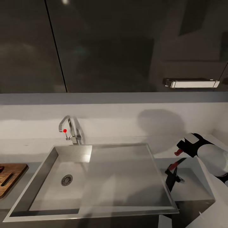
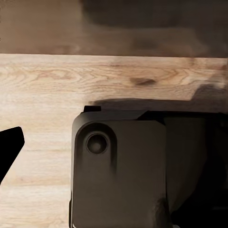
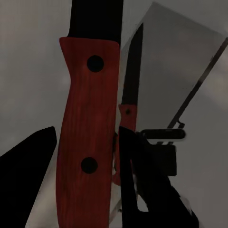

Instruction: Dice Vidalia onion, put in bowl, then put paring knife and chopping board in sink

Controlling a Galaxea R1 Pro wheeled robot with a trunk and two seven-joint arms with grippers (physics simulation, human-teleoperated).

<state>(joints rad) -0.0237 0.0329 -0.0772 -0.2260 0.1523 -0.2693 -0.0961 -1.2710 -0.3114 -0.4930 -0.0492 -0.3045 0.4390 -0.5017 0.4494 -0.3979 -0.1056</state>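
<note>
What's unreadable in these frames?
Chopping board: head view, cut off by the left edge.
Paring knife: right wrist view, blade runs past the top edge.
Left pincer's finger: left wrist view, dark housing blocks the rest; open or shut unclear.

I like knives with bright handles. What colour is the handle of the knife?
Red, with two dark rivets. The paring knife handle shows best in the right wrist view.

Countertop: the grey countertop (image 1: 193,186) is running left to right below the pale wall.
Sink: the sink (image 1: 47,167) is sitting sunk into it, drainboard to the right of the basin.
Chopping board: the chopping board (image 1: 14,175) is lying flat at the left edge, with a dark slim grip slot cut through it.
</note>
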